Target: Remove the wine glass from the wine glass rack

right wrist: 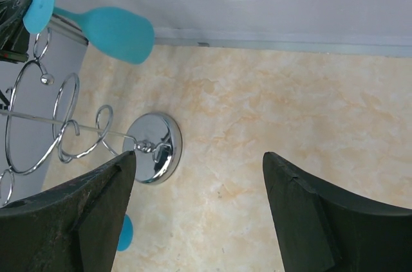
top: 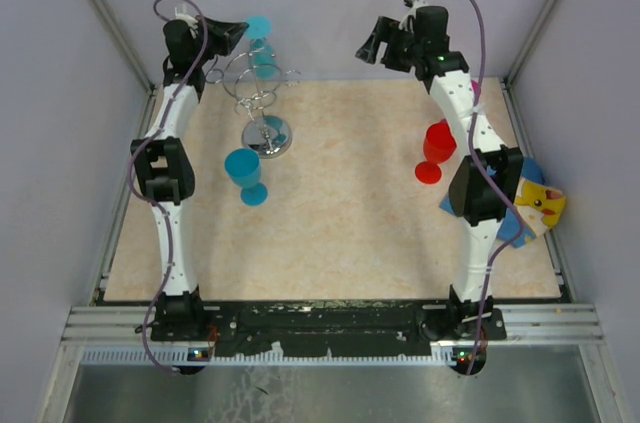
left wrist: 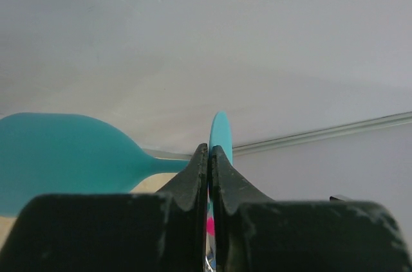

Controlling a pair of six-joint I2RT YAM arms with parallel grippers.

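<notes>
**Glass hanging foot-up behind the rack, tight spot**

Not much room back there. The back wall (top: 330,3) and corner post (top: 112,23) sit close behind my left fingers (top: 236,35), and the rack (top: 262,103) is just in front. The middle of the bench (top: 350,213) is wide open. The wine glass (right wrist: 116,31) hangs on the far side of the rack's top, foot up and bowl down, with the stem near upright but tilted a bit. I can't tell if it touches the wire. My left arm reaches high, fingers clenched on the foot. The right fingers (top: 372,47) are spread, grasping nothing, raised at the far right.

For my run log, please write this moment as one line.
left pincer: shut on teal wine glass foot | right pincer: open, empty | wine glass rack: upright
</notes>
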